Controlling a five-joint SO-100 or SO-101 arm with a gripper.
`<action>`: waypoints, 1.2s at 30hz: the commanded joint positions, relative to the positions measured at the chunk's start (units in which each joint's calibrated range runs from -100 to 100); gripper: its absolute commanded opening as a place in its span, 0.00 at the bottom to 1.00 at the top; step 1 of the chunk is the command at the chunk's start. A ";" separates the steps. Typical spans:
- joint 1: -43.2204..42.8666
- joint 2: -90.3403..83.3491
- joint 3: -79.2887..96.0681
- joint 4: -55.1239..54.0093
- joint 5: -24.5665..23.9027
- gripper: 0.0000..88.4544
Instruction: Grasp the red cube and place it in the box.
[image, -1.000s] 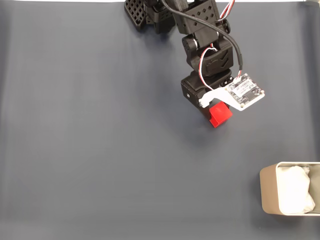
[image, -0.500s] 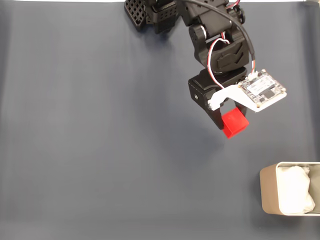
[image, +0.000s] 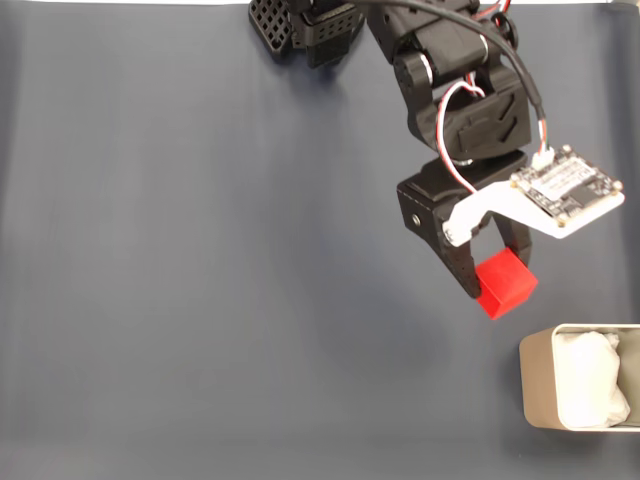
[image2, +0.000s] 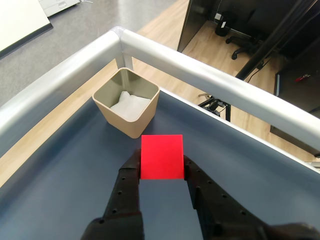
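Note:
The red cube (image: 505, 284) hangs above the dark mat, with my gripper (image: 498, 282) shut on it. In the wrist view the red cube (image2: 161, 156) sits clamped between two black fingers (image2: 129, 175), lifted off the surface. The beige box (image: 537, 392) with white soft material inside stands at the lower right of the fixed view, a short way below and right of the cube. The box (image2: 128, 114) lies ahead of the cube in the wrist view, near the table's corner.
The arm's black base (image: 300, 25) stands at the top of the fixed view. A metal rail (image2: 210, 80) borders the table just beyond the box. The dark mat (image: 200, 300) stretches open to the left.
My gripper has carried the red cube down and to the right across the fixed view, closing in on the box. The box has not moved.

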 joint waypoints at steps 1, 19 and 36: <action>-0.33 1.37 -6.33 0.17 0.63 0.05; -2.67 17.92 -25.86 0.17 1.12 0.05; -5.09 25.46 -37.45 0.17 1.12 0.05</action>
